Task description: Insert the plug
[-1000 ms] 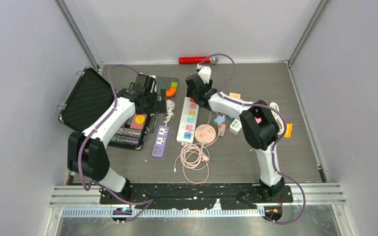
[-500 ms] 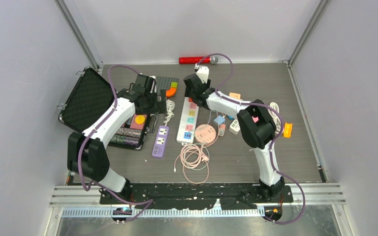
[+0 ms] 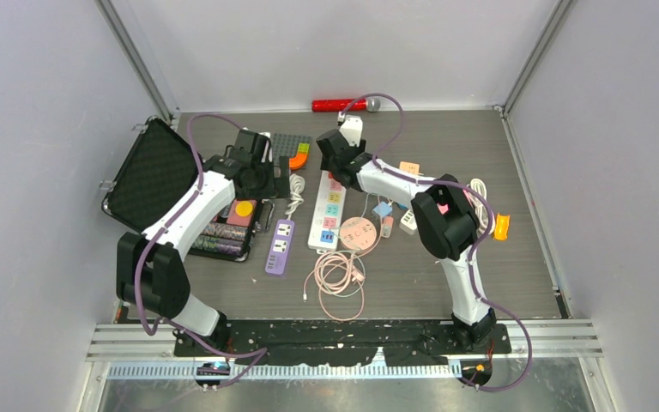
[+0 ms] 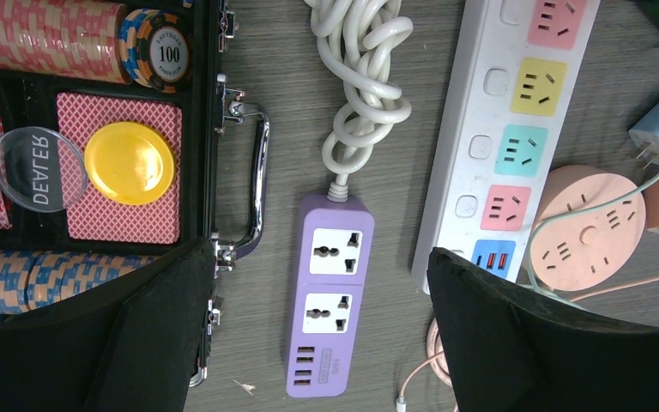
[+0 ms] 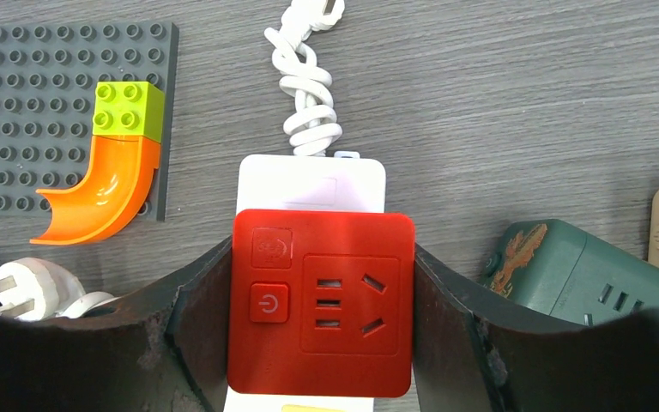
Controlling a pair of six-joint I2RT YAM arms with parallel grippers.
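Enclosed bench cell, flat even light.
Pale lilac-white wall panels (image 3: 326, 51) on three sides, aluminium corner posts (image 3: 137, 60) at the back; dark grey wood-grain table (image 3: 403, 287); slotted metal rail (image 3: 558, 339) along the near edge.

Red square plug adapter (image 5: 320, 302) is facing up, showing one power button and one socket. It is sitting squarely between the fingers of the right tool (image 5: 322, 335), with both its sides touching them. It is covering the cord end of the white power strip (image 5: 311, 184), which is lying flat on the tabletop (image 5: 523, 103), pastel sockets in a row, with its white cord (image 5: 309, 112) lying knotted beyond.
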